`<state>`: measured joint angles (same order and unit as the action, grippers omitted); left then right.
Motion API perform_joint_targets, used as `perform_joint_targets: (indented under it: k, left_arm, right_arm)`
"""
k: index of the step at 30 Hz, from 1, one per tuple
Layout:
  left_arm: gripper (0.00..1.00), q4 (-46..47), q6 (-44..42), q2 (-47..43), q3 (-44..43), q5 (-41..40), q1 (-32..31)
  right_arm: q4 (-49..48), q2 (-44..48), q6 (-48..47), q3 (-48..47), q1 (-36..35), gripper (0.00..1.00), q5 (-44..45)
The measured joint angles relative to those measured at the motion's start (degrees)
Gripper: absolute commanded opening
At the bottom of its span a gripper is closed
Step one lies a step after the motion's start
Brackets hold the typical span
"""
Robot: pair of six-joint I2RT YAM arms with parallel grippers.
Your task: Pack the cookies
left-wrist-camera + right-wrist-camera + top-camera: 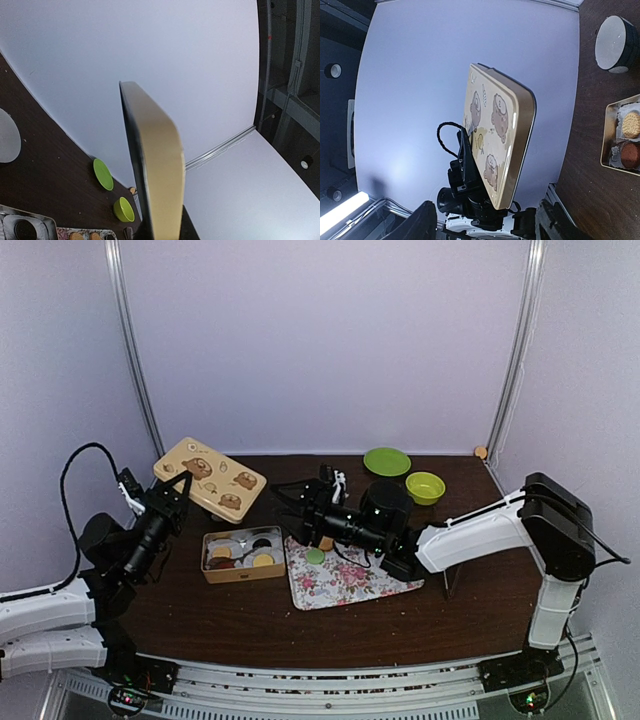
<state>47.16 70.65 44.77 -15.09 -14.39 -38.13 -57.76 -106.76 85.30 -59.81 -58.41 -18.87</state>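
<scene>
The left gripper (178, 492) is clamped on the near left edge of the lid (210, 477), a cream tin lid printed with brown bears, held tilted above the table (200, 620). In the left wrist view the lid rises edge-on up the middle and hides the fingers gripping it. The right wrist view shows its printed face, but at its foot only a dark tangle of arm and cable.

The right gripper (296, 516) has its jaws apart with nothing between them. Its fingers (422, 222) are two dark blurs cut off by the lower edge of its own view. From above it hangs high over the left end of the floral tray (360, 585), just right of the tin (243, 575).

Most of the cookies (263, 560) lie in the tin, left of the table's middle toward the near edge, set in white paper cups (238, 541). Orange-yellow, black and dark red ones show, but their number is hard to make out. A light green cookie (315, 556) lies on the tray's left end, and an orange one beside it is half hidden by the right gripper. The right wrist view cuts the tin at its edge, leaving one pale and one dark red cookie.

A green plate (387, 461) and a yellow-green bowl (426, 487) sit near the far edge, toward the far right corner. A round dark-sided object (615, 35) with a pale top stands on the table; I cannot tell what it is.
</scene>
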Motion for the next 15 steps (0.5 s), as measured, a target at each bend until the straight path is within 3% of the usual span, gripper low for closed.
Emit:
perform_joint_targets:
  k: [9, 15]
  left_arm:
    - [0.0, 2.36, 1.97, 2.54, 0.98, 0.02, -1.7]
    - [0.0, 4.13, 2.67, 3.37, 1.29, -0.94, -1.84]
  right_arm:
    - [2.56, -4.04, 0.42, -6.29, -0.09, 0.57, -3.1]
    - [3.19, -5.38, 0.66, -7.63, -0.07, 0.58, -4.15]
